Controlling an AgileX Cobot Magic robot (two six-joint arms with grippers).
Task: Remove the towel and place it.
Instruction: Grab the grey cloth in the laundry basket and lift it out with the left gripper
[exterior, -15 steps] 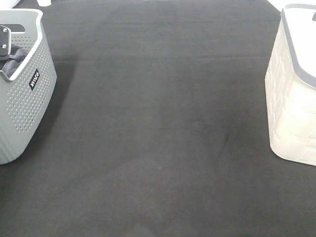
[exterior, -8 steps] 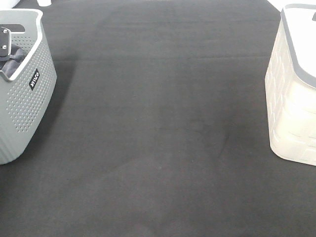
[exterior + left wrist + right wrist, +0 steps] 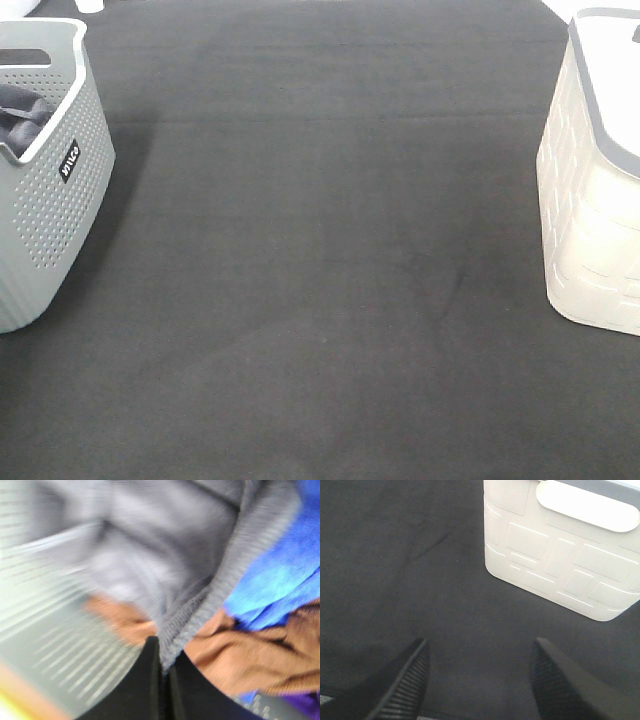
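Grasp step in hand: the left pincer (image 3: pixel 164 652) is clamped on the hem of the towel (image 3: pixel 165 555) inside the grey basket (image 3: pixel 60 220), the right pincer (image 3: pixel 480 647) stands agape above the counter (image 3: pixel 320 250), and the next move likely calls for a straight lift clear.

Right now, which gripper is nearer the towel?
Left. The left gripper is shut on the towel at its stitched hem, inside the grey basket. The right gripper hangs open over the black mat beside the white basket, on the opposite side.

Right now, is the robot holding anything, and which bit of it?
The left gripper pinches the grey towel by its thick hemmed edge. The right gripper is open and holds nothing.
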